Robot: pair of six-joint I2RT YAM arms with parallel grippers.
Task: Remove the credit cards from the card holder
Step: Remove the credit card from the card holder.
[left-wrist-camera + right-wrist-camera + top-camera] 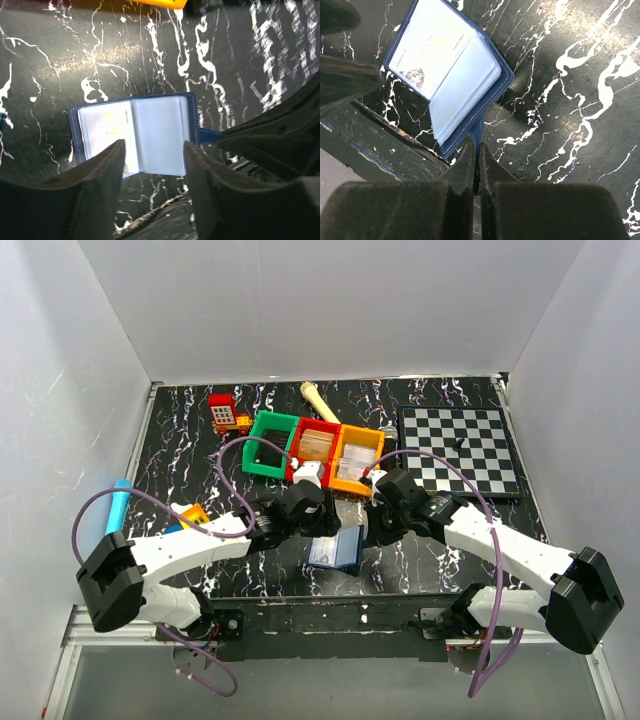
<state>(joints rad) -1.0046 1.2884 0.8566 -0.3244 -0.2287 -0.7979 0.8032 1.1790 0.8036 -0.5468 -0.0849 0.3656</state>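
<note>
Held open above the table near its near edge, navy card holder [135, 135], printed card [107, 132] showing through clear sleeves; snap tab [476, 131] pinched in closed right gripper [476, 149], left gripper [154, 147] parted above.

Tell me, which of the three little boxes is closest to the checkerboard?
The orange box, at the right end of the row, beside the checkerboard. The red box sits in the middle and the green box is farthest, at the left end.

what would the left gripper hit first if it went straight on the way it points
Most likely the open card holder, seen straight ahead between the open fingers of the left gripper; depth is unclear, so possibly the table just before it.
</note>
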